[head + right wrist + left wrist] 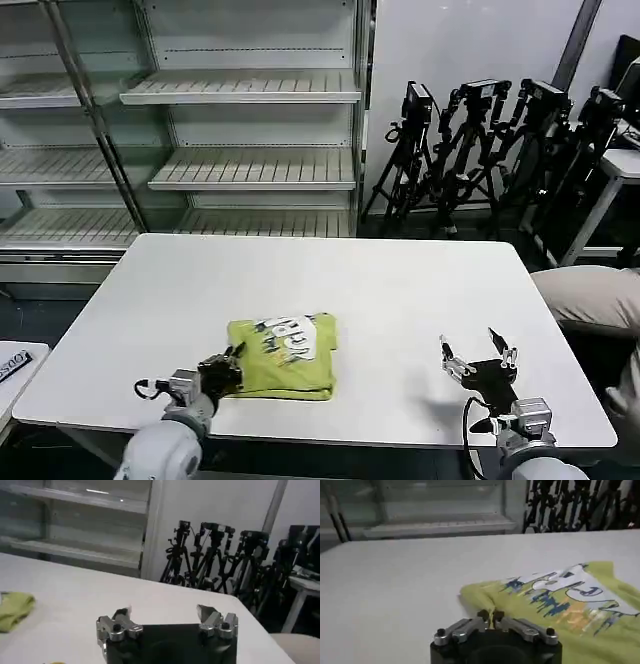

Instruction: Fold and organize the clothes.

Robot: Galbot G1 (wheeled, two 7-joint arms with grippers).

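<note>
Lying folded into a compact square near the front edge of the white tabletop (pixel 400 290), the lime-green T-shirt (pixel 283 357) has its printed side up. The left gripper (pixel 222 372) sits at its corner, fingers clenched together, seemingly pinching the hem. Well apart, the right gripper (pixel 480 362) hovers spread wide, idle.

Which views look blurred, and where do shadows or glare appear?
Head view: sharp, even lighting; a soft shadow lies on the white table beneath the open right hand. Left wrist view: the folded lime-green printed T-shirt and the shut left hand look soft, the shelves behind blurred. Right wrist view: the background tripods are slightly soft; a bright glint shows on the glass shelving.
</note>
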